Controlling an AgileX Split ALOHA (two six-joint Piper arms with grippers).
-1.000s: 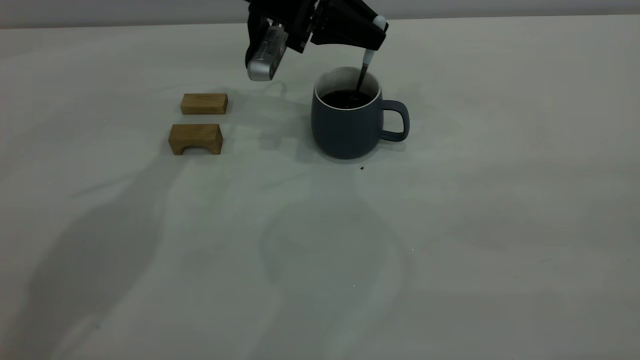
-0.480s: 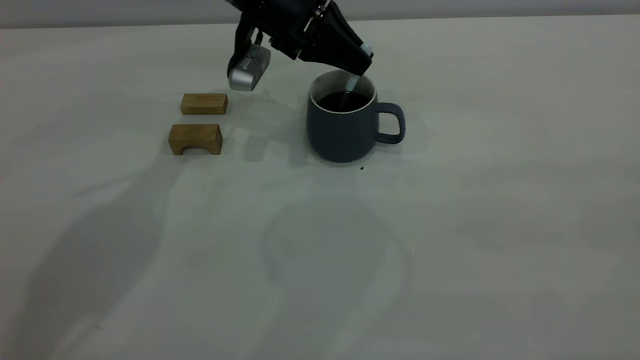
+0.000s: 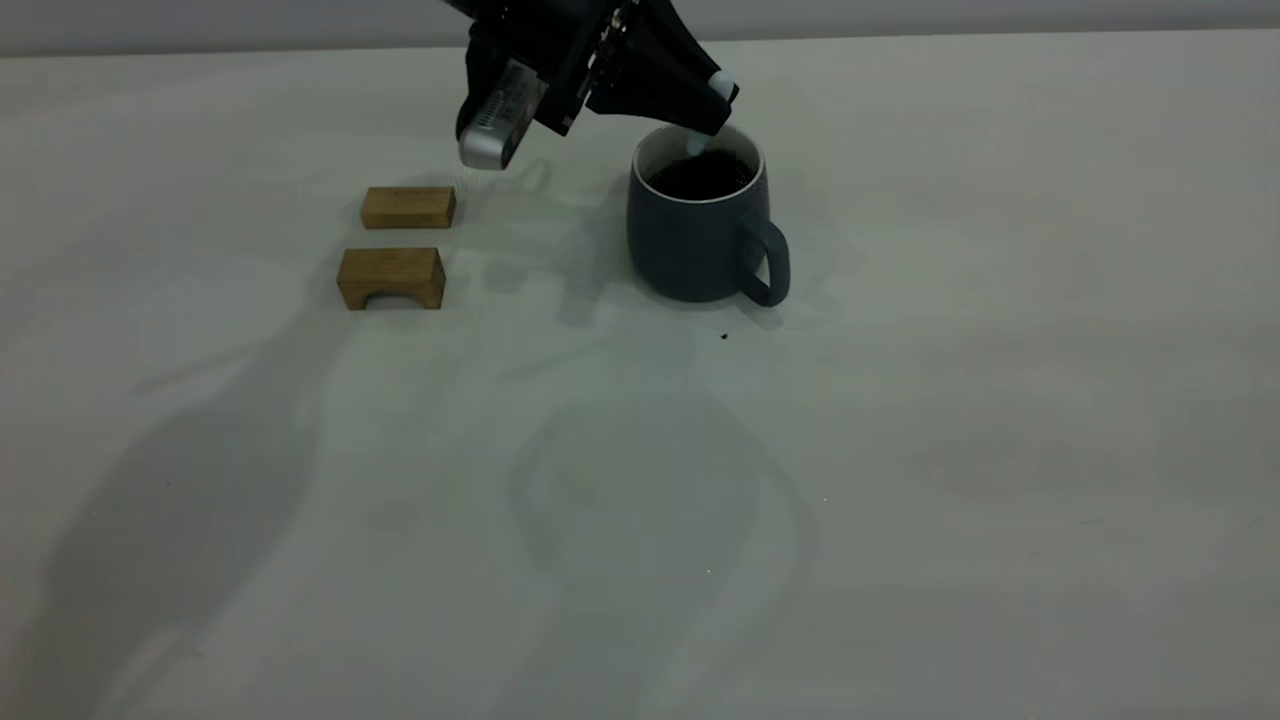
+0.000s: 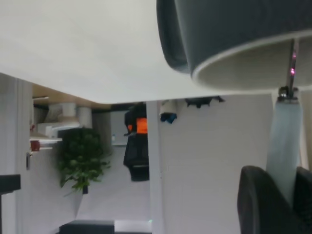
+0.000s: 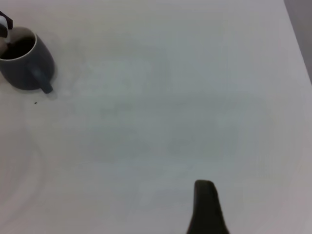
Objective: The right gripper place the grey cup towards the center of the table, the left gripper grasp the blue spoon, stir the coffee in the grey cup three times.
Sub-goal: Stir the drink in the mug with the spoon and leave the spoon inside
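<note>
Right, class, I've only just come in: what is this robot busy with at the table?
The left claw holds the blue spoon by its handle, with the spoon's lower end down inside the grey cup, in the dark coffee. The cup stands upright on the table, its handle turned towards the camera. Two small wooden blocks lie off to the left of the cup, untouched. The right claw is parked away from the cup.
</note>
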